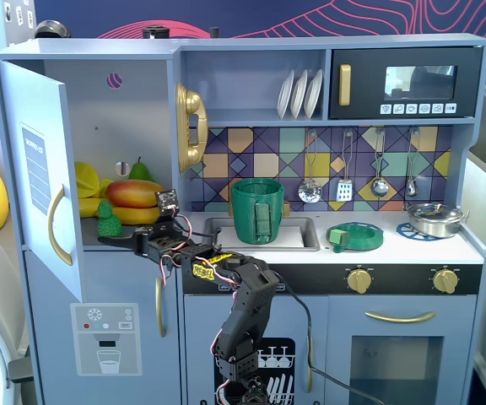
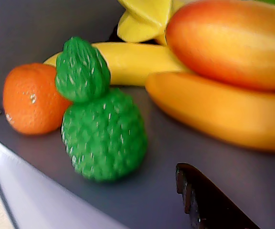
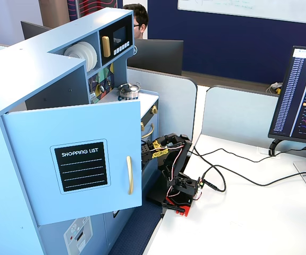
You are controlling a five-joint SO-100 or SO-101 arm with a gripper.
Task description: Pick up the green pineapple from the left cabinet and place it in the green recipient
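Note:
The green pineapple [image 2: 104, 136] stands upright at the front edge of the shelf in the left cabinet [image 1: 137, 126], whose door [image 1: 40, 169] hangs open. In a fixed view the pineapple [image 1: 108, 220] sits in front of the fruit pile. My gripper [image 1: 116, 239] reaches into the cabinet just below and in front of it. In the wrist view the gripper [image 2: 97, 164] is open: one dark toothed finger [image 2: 202, 200] lies to the pineapple's right without touching it, and nothing is held. The green recipient [image 1: 257, 211] stands in the sink.
An orange [image 2: 30, 98] touches the pineapple's left side. Bananas [image 2: 214, 114] and a mango [image 2: 233, 43] lie behind and to the right. A flat green dish [image 1: 354, 236] and a metal pot [image 1: 435, 218] rest on the counter. The door [image 3: 78, 159] hides the shelf in a fixed view.

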